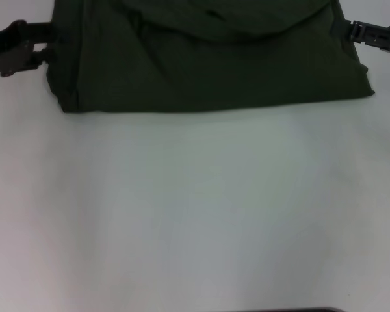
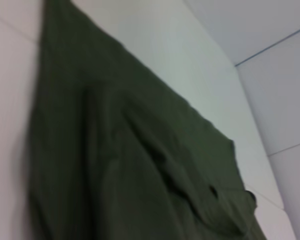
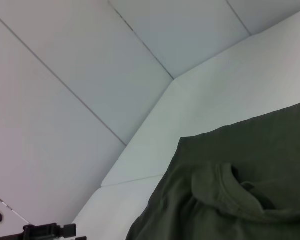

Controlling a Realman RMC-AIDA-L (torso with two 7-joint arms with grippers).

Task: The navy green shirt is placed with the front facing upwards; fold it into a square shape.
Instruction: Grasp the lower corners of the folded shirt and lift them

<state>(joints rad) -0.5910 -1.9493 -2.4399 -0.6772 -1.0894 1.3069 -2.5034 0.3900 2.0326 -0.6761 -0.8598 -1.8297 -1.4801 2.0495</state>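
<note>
The shirt point(image 1: 214, 62) is dark olive green. It lies folded on the table point(image 1: 195, 208), at the far edge, lettering hidden.

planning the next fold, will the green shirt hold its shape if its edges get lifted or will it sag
Likely floppy: the olive green shirt lies in soft creases, with a layer curving over its top. Lifted by the left gripper and right gripper at its two sides, the middle would probably sag. It should be light, and on the smooth white table it may slide rather than stay put.

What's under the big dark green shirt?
The dark olive-green cotton shirt lies partly folded on the white table, which shows around its edges. Whatever else lies beneath the cloth is covered, so I cannot tell.
</note>
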